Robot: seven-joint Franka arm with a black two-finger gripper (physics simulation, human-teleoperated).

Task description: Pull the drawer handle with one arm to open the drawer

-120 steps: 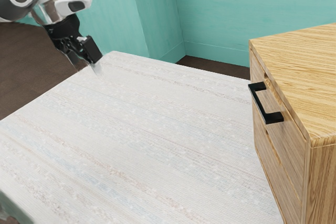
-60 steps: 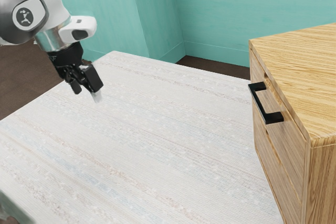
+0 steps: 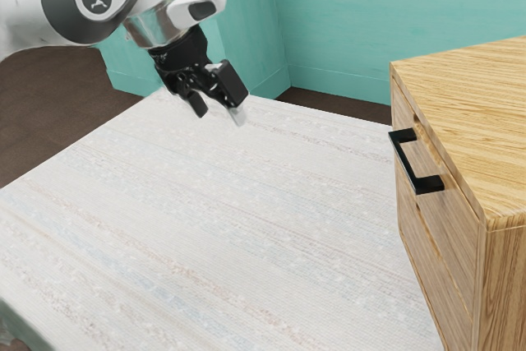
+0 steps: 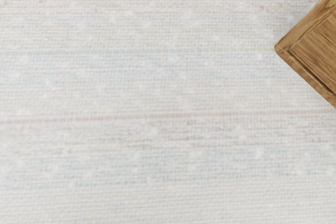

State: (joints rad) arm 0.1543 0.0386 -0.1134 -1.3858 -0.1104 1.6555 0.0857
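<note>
A light wooden cabinet (image 3: 460, 104) stands on the table at the exterior view's right. Its upper drawer front (image 3: 429, 199) sits flush with the cabinet body and carries a black bar handle (image 3: 415, 162). My black gripper (image 3: 219, 110) hangs above the far side of the table, well to the left of the handle. It is open, fingers apart with nothing between them. In the wrist view a corner of the cabinet (image 4: 315, 51) shows beyond the bare tabletop under my hand.
The whitish woven tabletop (image 3: 230, 219) stretches between my gripper and the cabinet with nothing on it. Teal walls (image 3: 345, 14) and a dark floor (image 3: 49, 104) lie behind the table.
My arm has swung toward the exterior view's right, carrying the gripper from the table's left edge to above its far side, nearer the cabinet. The drawer has not moved.
</note>
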